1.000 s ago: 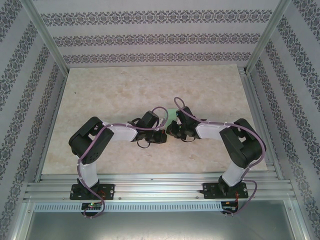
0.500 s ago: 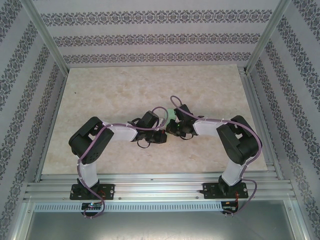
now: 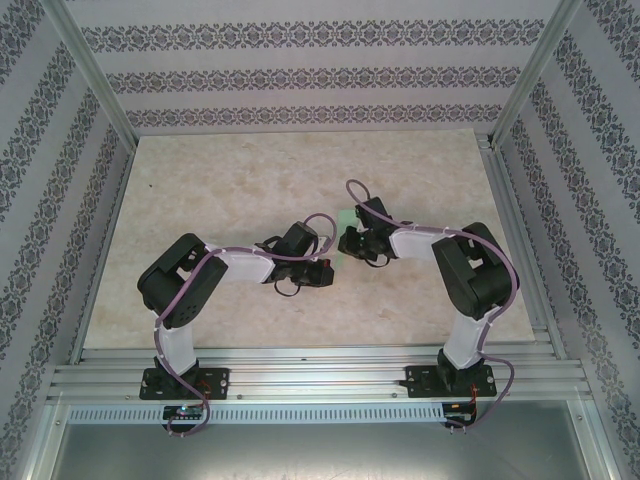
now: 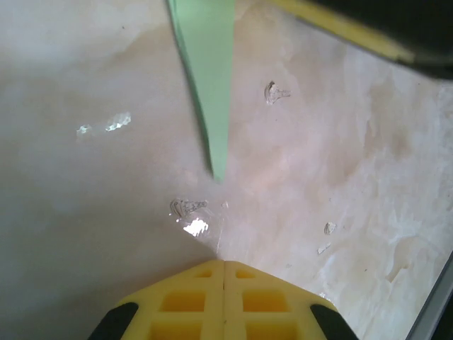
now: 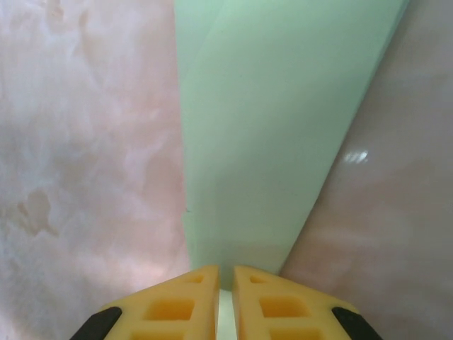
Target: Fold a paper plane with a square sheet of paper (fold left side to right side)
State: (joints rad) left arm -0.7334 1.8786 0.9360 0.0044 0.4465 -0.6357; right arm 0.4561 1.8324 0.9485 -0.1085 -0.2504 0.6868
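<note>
Top external view: both arms reach in toward the middle of the marble-patterned table (image 3: 220,180), their wrists close together, the left gripper (image 3: 322,271) a little nearer the bases than the right gripper (image 3: 352,240). A small patch of pale green, the paper plane (image 3: 346,218), shows just beyond the right gripper on the far side. Patterned wallpaper panels and an aluminium frame stand around the table. From the left wrist, the left gripper (image 4: 224,273) has its two yellow fingertips pressed flat together with nothing between them, held low over the tabletop (image 4: 340,177). Ahead of it the paper plane (image 4: 207,71) lies as a slim mint-green wedge whose sharp point aims back toward those fingertips. The point stops near them but clearly apart, with bare marble between. At the upper right corner of that view one of the right gripper's yellow fingers (image 4: 340,30) crosses the picture, near the wider part of the paper. From the right wrist, the right gripper (image 5: 226,283) has its yellow fingers drawn in to a thin slit, and green paper shows inside that slit, but it is not clamped on the paper plane (image 5: 276,127). The paper spreads away from the fingers as a broad pale green band, with a faint crease running along it. Pinkish marble table (image 5: 92,142) lies to either side.
</note>
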